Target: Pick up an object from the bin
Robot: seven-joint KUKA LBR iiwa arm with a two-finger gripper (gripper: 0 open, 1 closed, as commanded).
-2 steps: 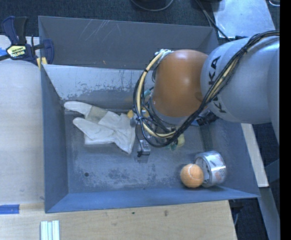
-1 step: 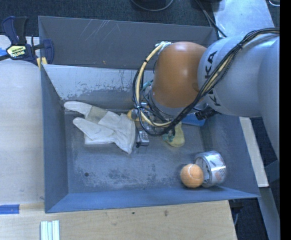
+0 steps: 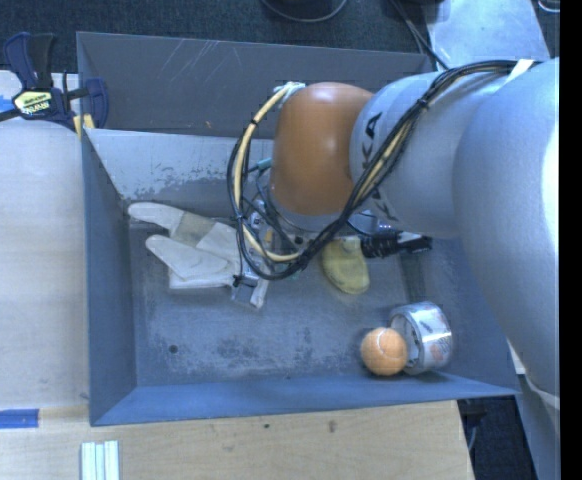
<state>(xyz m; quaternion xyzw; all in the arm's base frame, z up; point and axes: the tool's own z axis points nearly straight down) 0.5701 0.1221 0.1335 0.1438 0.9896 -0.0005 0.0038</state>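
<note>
Because the gripper point(image 3: 248, 290) stands at the four o'clock corner of the white, glove-like cloth point(image 3: 196, 253), touching it or just above it, I judge that cloth the likeliest thing to be picked. It lies crumpled on the floor of the grey bin point(image 3: 111, 298), towards nine o'clock from the middle and close under the far wall. It looks soft, light and limp, so it should fold and drape rather than slip, and nothing about it seems fragile. A pinch on a raised fold or on the thicker bunched part near its middle would probably hold better than one on the thin flat edge, where the metal floor leaves little to bite. Whether the gripper is open or closed I cannot tell, since the orange wrist cover point(image 3: 316, 148) and its cables hide most of it. At three o'clock from the gripper, apart from the cloth, lies a yellow lump point(image 3: 347, 268). At five o'clock, near the front wall, an orange ball point(image 3: 382, 351) touches a shiny silver roll point(image 3: 428, 334).
</note>
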